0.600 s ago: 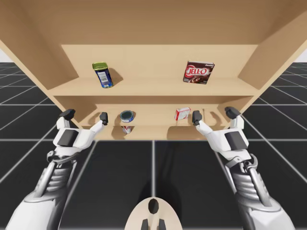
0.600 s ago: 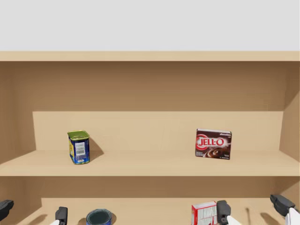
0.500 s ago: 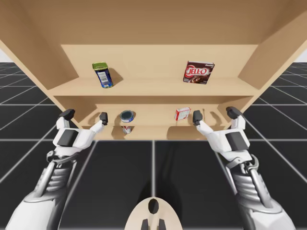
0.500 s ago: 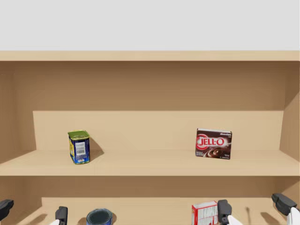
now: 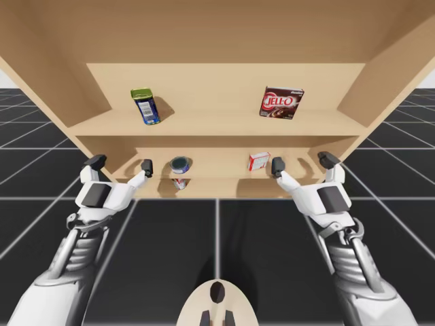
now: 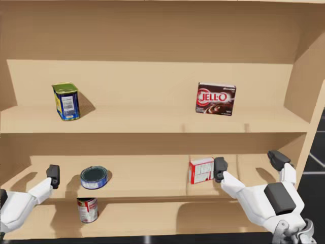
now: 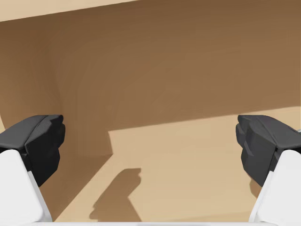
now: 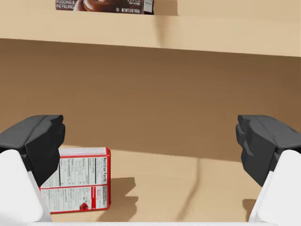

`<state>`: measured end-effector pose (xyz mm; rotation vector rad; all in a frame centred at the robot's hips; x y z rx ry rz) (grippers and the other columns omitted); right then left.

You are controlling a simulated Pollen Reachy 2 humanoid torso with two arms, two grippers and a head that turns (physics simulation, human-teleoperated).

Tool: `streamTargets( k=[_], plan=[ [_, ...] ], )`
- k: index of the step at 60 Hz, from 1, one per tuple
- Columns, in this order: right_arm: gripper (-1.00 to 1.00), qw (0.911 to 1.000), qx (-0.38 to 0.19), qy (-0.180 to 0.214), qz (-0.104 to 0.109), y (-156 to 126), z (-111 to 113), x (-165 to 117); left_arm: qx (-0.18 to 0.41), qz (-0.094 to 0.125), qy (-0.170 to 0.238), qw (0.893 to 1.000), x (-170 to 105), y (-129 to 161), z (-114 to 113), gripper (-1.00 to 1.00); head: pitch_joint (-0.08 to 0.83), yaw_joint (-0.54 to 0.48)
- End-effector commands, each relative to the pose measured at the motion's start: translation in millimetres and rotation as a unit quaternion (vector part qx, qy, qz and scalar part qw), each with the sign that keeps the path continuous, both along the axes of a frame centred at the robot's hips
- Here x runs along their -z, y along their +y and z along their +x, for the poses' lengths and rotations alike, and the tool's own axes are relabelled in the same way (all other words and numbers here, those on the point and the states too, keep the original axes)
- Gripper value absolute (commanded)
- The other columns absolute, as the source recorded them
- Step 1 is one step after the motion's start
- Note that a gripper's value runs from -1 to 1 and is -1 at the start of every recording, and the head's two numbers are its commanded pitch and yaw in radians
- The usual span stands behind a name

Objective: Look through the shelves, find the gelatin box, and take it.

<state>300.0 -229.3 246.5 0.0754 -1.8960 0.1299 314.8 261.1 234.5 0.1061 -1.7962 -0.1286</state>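
Head view: gelatin box on middle shelf, not gripped

The red-and-white gelatin box (image 6: 201,170) stands upright on the middle shelf (image 6: 147,179), right of centre. The right gripper (image 6: 249,163) is at the shelf edge with its fingers spread wide and nothing held. Its inner finger is just beside the box; contact cannot be told. The left gripper (image 5: 119,164) is likewise spread and empty, near a flat blue tin (image 6: 94,177). Upper shelf: dark brown box (image 6: 216,98), blue can (image 6: 66,101). Lower shelf: red can (image 6: 87,209).
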Motion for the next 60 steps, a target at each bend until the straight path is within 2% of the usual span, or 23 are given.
streamTargets(
  k=[1, 17, 26, 33, 43, 51, 54, 60],
  plan=[
    [-1.00, 1.0000, 0.000, 0.002, -0.001, 0, 1, 1, 0.000, 0.002, 0.000, 1.000, 0, 0, 0, -1.00, 0.304, -0.11],
    [-1.00, 1.0000, 0.001, 0.002, -0.006, 0, 2, 2, 0.001, 0.002, 0.000, 1.000, 0, -1, 0, -1.00, 0.429, -0.22],
    [-1.00, 1.0000, 0.001, 0.002, -0.007, 0, 3, 2, 0.002, 0.003, 0.002, 1.000, 0, -2, 0, -1.00, 0.440, -0.22],
    [-1.00, 0.9996, -0.016, 0.019, -0.010, 6, -7, -5, 0.000, 0.002, 0.003, 1.000, 0, -2, 1, -1.00, 0.439, -0.21],
    [-1.00, 0.9924, -0.092, 0.075, 0.031, 21, -33, -21, 0.001, -0.002, 0.004, 1.000, 0, -1, 1, -1.00, 0.435, -0.21],
    [-1.00, 0.9903, -0.112, 0.079, 0.025, 34, -40, -27, 0.002, -0.003, 0.005, 1.000, 0, -1, 1, -1.00, 0.435, -0.21],
    [-1.00, 0.9901, -0.112, 0.083, 0.019, 40, -37, -24, 0.002, -0.004, 0.006, 1.000, 0, 0, 1, -1.00, 0.433, -0.21],
    [-1.00, 0.9903, -0.106, 0.086, 0.024, 49, -25, -12, 0.002, -0.003, 0.005, 1.000, 0, 0, 1, -1.00, 0.434, -0.20]
  ],
)
